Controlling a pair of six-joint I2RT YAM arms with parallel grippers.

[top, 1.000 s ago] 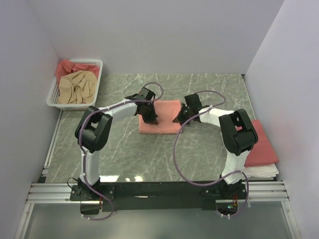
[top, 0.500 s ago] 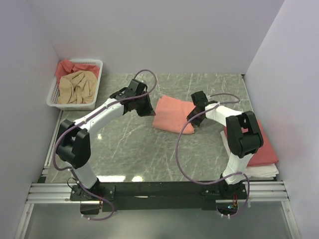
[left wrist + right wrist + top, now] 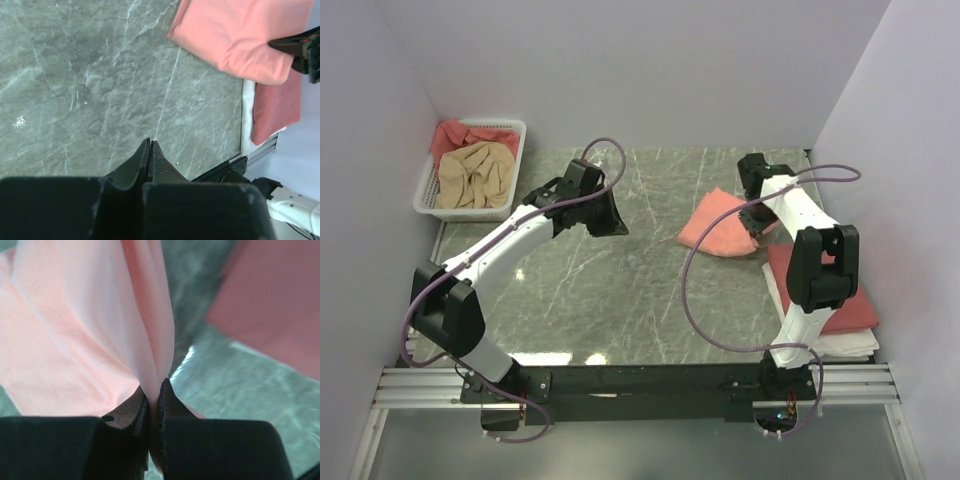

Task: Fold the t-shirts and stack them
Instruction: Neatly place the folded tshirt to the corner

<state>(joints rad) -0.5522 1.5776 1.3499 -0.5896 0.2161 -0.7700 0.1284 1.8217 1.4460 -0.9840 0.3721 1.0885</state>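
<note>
From above: right gripper [image 3: 757, 224] pinches the salmon-pink shirt [image 3: 718, 222] at two o'clock on the table [image 3: 620, 300], near the rose-red stack [image 3: 840, 296] at four. Left wrist: left gripper [image 3: 150, 146] clenched, empty. Right wrist: only a thin fold is held, so it may slip out and the shirt unfold.

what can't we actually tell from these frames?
1. Top view: fingertips of the right gripper, hidden by its own wrist.
2. Top view: layer count in the stack on the right, partly covered by the right arm.
3. Top view: rose-red shirt in the basket, mostly under the beige shirt.
4. Right wrist view: salmon-pink t-shirt outline, cut off by frame edges.
</note>
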